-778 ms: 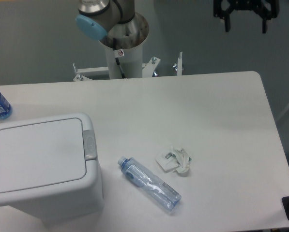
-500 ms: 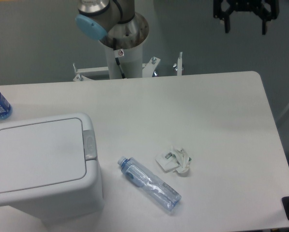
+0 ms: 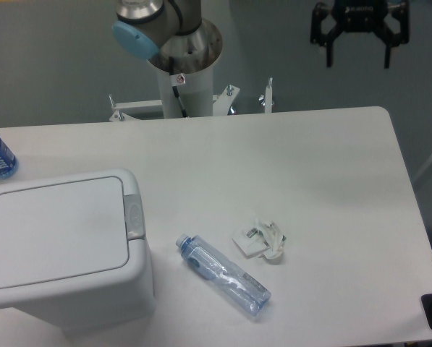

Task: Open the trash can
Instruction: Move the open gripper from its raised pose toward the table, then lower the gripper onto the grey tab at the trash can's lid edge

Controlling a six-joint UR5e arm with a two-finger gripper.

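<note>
Pincer (image 3: 356,56) hangs high beyond the far right corner of the worktop (image 3: 310,181), fingers spread wide, holding nothing. Looks like a clear-of-everything pose, not yet committed. Trash can (image 3: 64,246) sits at the near left corner, lid flat and shut, grey latch button (image 3: 134,215) on its right-hand rim, facing mid-worktop. So the target lies diagonally across from the pincer, well apart. Lying bottle (image 3: 223,275) and crumpled wrapper (image 3: 261,241) sit right of the can.
</note>
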